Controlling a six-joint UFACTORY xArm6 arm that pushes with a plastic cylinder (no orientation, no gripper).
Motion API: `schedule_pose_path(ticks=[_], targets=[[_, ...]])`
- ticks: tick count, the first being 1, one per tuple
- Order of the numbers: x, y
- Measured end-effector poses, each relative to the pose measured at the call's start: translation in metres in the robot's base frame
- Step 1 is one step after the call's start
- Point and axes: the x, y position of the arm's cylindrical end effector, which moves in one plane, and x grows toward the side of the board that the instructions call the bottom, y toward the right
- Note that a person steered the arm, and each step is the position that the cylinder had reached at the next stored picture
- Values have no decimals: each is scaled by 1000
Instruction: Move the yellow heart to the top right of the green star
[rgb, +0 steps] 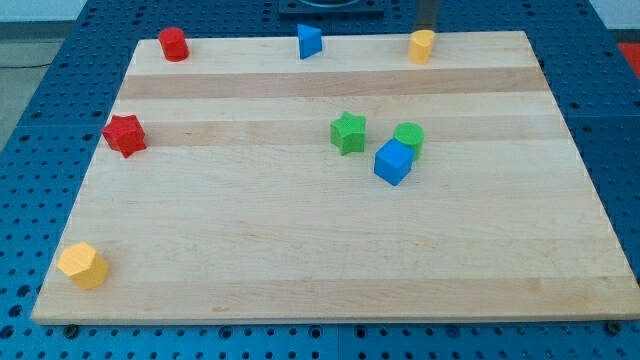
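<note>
The yellow heart (421, 46) sits at the top edge of the wooden board (250, 250), right of centre. The green star (348, 132) lies near the board's middle, below and to the left of the heart. My dark rod comes down from the view's top, and my tip (427, 31) stands just behind the heart's top side, touching it or very close to it.
A green cylinder (409, 137) and a blue cube (393, 162) lie just right of the green star. A blue triangle (309, 41) and a red cylinder (173, 44) sit along the top edge. A red star (125, 135) is at the left, a yellow hexagon (82, 265) at the bottom left.
</note>
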Motion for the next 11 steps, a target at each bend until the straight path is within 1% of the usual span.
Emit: schedule_pose_path(ticks=[1,2,3,5,7,9,10,11], targets=[[13,-13],[10,28],[-1,38],[12,32],[44,42],[75,98],[87,97],[69,75]])
